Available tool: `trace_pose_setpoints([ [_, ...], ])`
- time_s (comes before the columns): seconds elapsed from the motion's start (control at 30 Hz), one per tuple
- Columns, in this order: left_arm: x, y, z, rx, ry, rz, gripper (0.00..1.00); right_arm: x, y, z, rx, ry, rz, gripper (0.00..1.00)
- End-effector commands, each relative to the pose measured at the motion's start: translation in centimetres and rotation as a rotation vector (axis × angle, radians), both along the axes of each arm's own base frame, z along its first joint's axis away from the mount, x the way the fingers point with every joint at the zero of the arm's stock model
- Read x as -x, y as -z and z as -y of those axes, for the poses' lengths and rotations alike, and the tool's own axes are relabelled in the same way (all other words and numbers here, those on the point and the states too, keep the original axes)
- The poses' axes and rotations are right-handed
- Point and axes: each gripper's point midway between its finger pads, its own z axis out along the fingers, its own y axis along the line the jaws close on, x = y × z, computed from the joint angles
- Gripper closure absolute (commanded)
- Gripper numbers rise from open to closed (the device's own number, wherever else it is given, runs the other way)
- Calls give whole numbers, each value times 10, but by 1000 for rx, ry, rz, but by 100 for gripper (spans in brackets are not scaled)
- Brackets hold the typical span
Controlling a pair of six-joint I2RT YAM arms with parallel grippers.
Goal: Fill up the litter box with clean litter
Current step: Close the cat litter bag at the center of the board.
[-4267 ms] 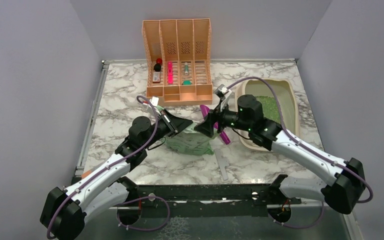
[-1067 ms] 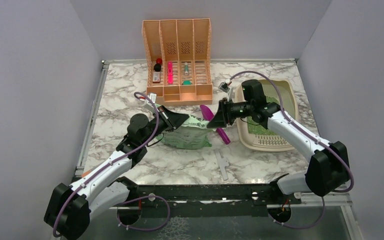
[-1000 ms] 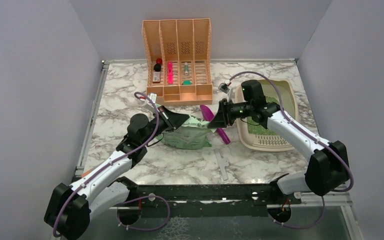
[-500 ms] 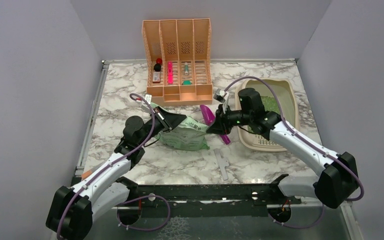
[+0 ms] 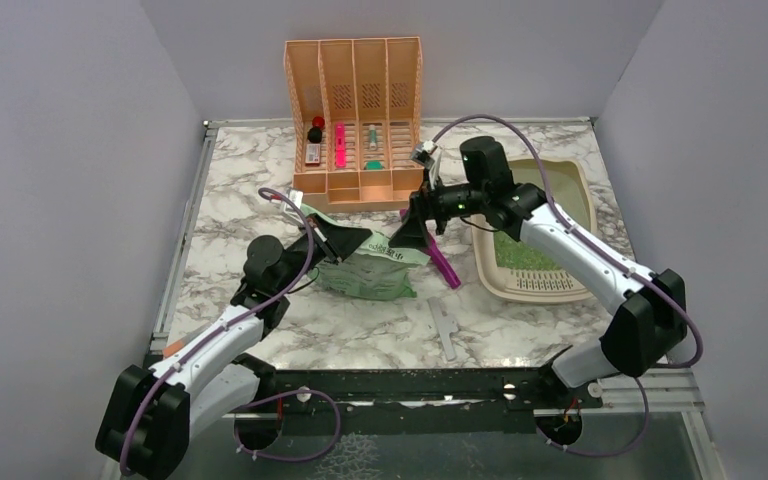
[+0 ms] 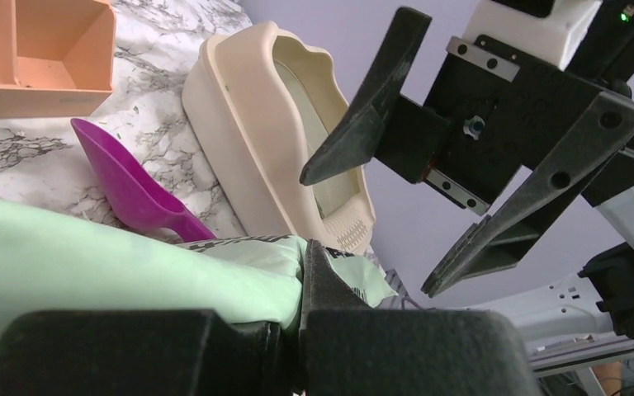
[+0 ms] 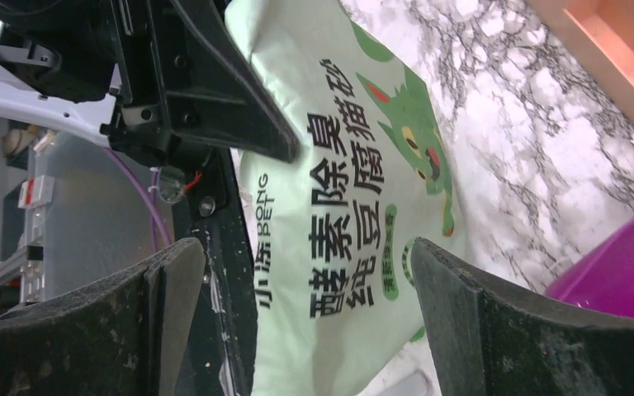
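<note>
Between bag (image 5: 370, 277) and litter box (image 5: 545, 284), scoop (image 5: 441, 266)

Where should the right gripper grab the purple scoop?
On the purple scoop, take the narrow handle from above, fingers across it, I'd say. It lies flat on the table between the green bag and the litter box; the bowl end is wider and sits under the open right gripper.
</note>
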Motion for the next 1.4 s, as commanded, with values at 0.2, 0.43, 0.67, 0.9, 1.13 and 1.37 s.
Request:
trace_pose_setpoints([
  [0.2,22,-103,-13,121,-18,450,100,27,44,-21,77,-134,-152,19],
  [0.43,22,-101,-16,107,-41,473,100,11,48,-11,128,-26,-49,73],
  [0.67,20,-84,-20,58,-49,440,72,6,49,-9,134,-4,-9,99],
  [0.9,28,-60,-44,-306,-94,389,1,-9,36,1,109,116,127,99],
  [1.13,45,-87,-59,-710,32,469,1,-4,31,-6,104,129,206,99],
  [1.37,15,-62,-22,-903,429,662,4,9,23,-13,37,117,294,99],
])
